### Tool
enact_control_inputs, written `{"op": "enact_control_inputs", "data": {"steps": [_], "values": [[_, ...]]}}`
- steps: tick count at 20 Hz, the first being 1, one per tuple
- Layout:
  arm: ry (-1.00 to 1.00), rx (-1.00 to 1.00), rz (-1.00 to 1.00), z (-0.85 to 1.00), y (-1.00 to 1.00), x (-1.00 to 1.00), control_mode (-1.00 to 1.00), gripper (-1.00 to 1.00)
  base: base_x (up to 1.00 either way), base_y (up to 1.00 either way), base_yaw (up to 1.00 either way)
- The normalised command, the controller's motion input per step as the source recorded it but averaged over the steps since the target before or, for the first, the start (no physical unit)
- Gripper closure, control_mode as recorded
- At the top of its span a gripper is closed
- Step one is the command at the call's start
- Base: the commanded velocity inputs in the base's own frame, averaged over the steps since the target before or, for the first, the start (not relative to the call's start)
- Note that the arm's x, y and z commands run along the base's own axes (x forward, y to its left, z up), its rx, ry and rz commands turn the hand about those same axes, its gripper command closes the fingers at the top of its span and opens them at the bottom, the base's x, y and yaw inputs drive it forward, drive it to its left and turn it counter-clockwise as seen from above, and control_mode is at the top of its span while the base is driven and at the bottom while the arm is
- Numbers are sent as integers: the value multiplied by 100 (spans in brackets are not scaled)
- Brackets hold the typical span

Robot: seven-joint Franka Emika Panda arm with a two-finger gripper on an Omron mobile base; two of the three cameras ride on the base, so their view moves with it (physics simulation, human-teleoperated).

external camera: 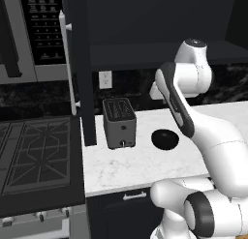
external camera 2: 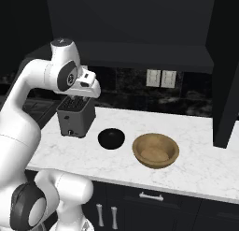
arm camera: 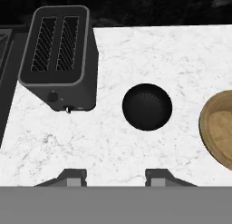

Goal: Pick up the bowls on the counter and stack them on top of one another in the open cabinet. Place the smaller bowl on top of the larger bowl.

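The glossy black bowl sits upright on the white marble counter, right of the toaster. The wider tan-brown bowl stands just to its right, cut off by the hand view's edge. My gripper hangs high above the counter, looking straight down, open and holding nothing. The black bowl lies a little ahead and right of the fingertips. The dark cabinet is open above the counter, its shelf bare.
A grey toaster stands at the counter's left end. The black gas stove lies further left, under the microwave. The open cabinet door with its silver handle juts out beside the toaster; another door hangs at the right.
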Motion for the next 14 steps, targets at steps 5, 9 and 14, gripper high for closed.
{"op": "enact_control_inputs", "data": {"steps": [5,9,14], "values": [[6,-5,0,-24,-11,0,-100,-100,0,0,0],[26,-6,0,-98,-23,0,-100,-100,0,0,0],[23,0,0,-88,-11,4,-100,-100,0,0,0]]}}
